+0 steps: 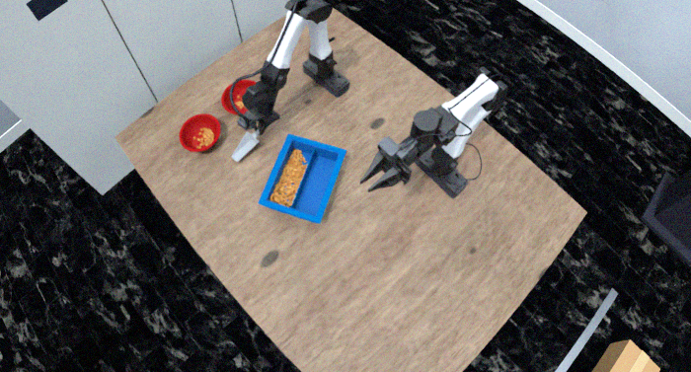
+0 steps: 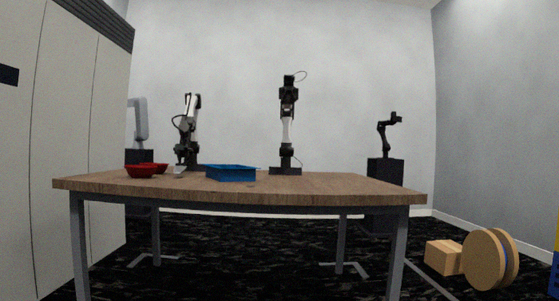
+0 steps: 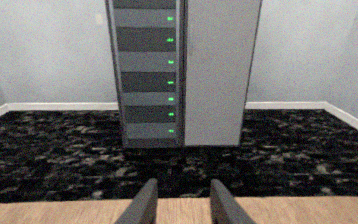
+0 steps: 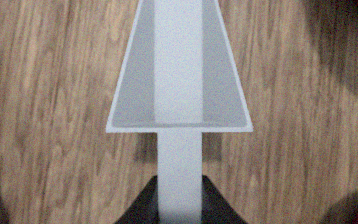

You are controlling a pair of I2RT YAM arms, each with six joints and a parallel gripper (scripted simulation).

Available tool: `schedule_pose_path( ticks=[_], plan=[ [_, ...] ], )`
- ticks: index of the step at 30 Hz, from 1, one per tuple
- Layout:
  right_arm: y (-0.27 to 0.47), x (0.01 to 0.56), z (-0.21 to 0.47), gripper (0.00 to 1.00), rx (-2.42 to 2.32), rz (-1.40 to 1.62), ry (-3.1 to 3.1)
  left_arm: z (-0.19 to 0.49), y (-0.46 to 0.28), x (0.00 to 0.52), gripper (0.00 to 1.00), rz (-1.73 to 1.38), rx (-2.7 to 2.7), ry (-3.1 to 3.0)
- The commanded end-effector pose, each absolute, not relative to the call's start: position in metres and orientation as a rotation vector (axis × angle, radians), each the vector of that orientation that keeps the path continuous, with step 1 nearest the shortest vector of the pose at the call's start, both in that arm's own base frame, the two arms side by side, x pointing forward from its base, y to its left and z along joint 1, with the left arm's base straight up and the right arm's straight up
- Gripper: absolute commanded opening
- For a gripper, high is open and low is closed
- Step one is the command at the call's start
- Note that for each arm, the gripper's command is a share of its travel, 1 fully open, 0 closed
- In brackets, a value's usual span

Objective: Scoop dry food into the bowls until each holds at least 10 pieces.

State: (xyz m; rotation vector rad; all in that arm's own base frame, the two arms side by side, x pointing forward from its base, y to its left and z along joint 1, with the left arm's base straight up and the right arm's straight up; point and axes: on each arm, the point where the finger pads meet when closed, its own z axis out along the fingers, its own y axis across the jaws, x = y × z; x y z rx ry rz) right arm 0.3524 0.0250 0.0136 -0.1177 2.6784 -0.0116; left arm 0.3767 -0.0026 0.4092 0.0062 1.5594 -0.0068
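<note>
My right gripper (image 1: 256, 130) (image 2: 180, 162) (image 4: 179, 184) is shut on the handle of the grey scoop (image 1: 245, 147) (image 2: 180, 169) (image 4: 180, 70). The scoop looks empty and hangs low over the table, between the bowls and the box. One red bowl (image 1: 187, 135) (image 2: 140, 172) stands upright with a heap of food. The other red bowl (image 1: 229, 101) (image 2: 163, 168) stands upright with food visible, partly hidden behind the right arm. The blue box (image 1: 318, 183) (image 2: 235, 175) lies flat; dry food (image 1: 290, 181) fills its left compartment. My left gripper (image 1: 366, 186) (image 3: 183, 189) is slightly open and empty, right of the box.
The wooden table (image 1: 395, 279) (image 2: 299, 186) carries both arms. Bowl edges show at the right of the right wrist view, and the box's edge at its lower left. A tall cabinet (image 1: 74, 82) stands beyond the table's edge by the bowls.
</note>
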Motion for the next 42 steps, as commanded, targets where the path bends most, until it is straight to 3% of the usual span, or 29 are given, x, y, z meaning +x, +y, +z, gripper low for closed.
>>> schedule_pose_path(
  ticks=[1, 17, 24, 25, 42],
  plan=[
    [0.028, 0.359, 0.012, 0.00, -0.113, -0.012, 2.655, 0.437, -0.002, 0.373, 0.27, -0.013, 0.004, 1.486],
    [0.020, 0.355, -0.006, 0.00, -0.090, -0.025, 2.670, 0.438, -0.002, 0.373, 0.27, -0.013, 0.004, 1.485],
    [0.028, 0.371, 0.015, 0.00, -0.110, -0.013, 2.601, 0.438, -0.002, 0.373, 0.27, -0.013, 0.004, 1.485],
    [0.028, 0.371, 0.016, 0.32, -0.107, -0.013, 2.601, 0.438, -0.002, 0.373, 0.27, -0.013, 0.004, 1.485],
    [0.027, 0.363, 0.015, 0.32, -0.113, -0.014, 2.635, 0.438, -0.002, 0.373, 0.27, -0.013, 0.004, 1.485]
  ],
)
